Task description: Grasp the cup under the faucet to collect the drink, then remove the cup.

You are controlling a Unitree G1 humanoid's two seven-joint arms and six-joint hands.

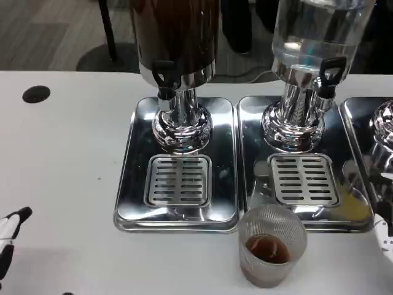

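Observation:
A ribbed clear cup (272,246) with a little brown drink in it stands on the white table, just in front of the gap between the two steel trays. It is below and to the right of the dark drink dispenser (178,37) and its black faucet (164,77), not under it. My left hand (8,236) shows at the bottom left edge, fingers apart and holding nothing, far from the cup. A sliver of my right hand (386,236) shows at the right edge, apart from the cup; its fingers are cut off.
The left steel drip tray (130,203) has a slotted grate (178,180). A clear water dispenser (316,31) with a black faucet (328,74) stands on the second tray (249,153). A third dispenser base (385,123) is at the right edge. A black hole (36,93) marks the table's far left.

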